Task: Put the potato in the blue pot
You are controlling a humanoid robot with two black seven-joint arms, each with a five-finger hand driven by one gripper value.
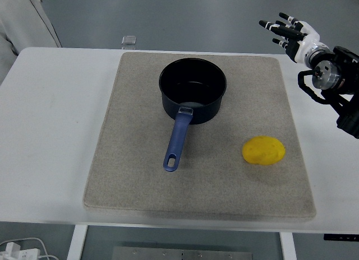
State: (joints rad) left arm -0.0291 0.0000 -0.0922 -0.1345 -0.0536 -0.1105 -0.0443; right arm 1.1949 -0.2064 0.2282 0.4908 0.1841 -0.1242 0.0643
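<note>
The potato [263,151] lies nearest, on the right part of the grey mat [129,176], not touching anything. To its left and a little farther back stands the blue pot [193,91], empty, with its handle [176,139] pointing toward the near edge of the white table [50,131]. Farthest back, the right hand [291,35] hangs beyond the mat's far right corner, fingers spread apart and holding nothing. It is well apart from the potato, which lies nearer and slightly left of it.
</note>
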